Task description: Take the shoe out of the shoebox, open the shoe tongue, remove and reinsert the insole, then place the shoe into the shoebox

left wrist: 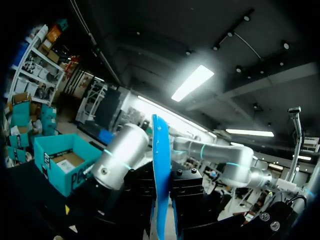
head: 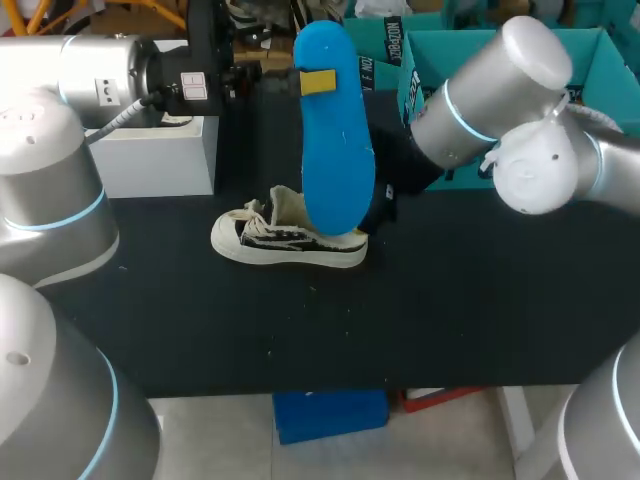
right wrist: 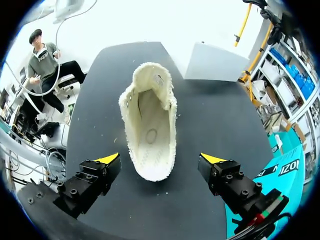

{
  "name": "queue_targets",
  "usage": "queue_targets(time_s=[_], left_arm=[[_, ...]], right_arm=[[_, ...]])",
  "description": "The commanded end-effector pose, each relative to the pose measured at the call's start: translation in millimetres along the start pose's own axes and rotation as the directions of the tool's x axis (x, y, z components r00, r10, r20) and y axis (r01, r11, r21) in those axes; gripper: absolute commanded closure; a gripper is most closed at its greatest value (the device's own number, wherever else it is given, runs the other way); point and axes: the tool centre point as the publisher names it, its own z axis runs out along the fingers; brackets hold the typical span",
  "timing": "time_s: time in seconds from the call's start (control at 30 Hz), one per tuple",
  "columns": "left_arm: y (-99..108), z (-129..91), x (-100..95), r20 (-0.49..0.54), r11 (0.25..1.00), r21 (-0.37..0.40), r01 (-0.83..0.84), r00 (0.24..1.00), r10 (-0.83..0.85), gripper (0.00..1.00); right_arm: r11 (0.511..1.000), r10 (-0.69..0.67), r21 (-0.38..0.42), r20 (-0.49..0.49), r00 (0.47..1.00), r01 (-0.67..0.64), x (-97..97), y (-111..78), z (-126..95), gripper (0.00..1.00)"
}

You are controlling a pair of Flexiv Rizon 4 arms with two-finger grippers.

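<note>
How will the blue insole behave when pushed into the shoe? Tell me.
Probably fairly stiff: the insole stands straight, without sagging. Likely light, since it looks thin edge-on. It may flex if forced into the shoe.

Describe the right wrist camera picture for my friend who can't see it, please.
A shoe lies on a black table, seen from above so you look down into its cream-lined opening. The robot's open jaws hang either side of its near end, their yellow fingertips clear of it. A white box stands beyond the shoe.
</note>
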Motion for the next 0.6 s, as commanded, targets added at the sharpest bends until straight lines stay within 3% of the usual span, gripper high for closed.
queue_targets(time_s=[0.03, 0.6], left_arm=[[1, 1, 0.2, 0.004, 1.0, 0.002, -0.001, 1.0, 0.001, 1.0], [1, 1, 0.2, 0.004, 1.0, 0.002, -0.001, 1.0, 0.001, 1.0]], right_arm=[[0.954, 0.01, -0.299, 0.004, 1.0, -0.008, 3.7, -7.2, 10, 0.0], [0.926, 0.055, -0.374, -0.001, 0.998, -0.051, 7.4, -21.6, 36, 0.0]])
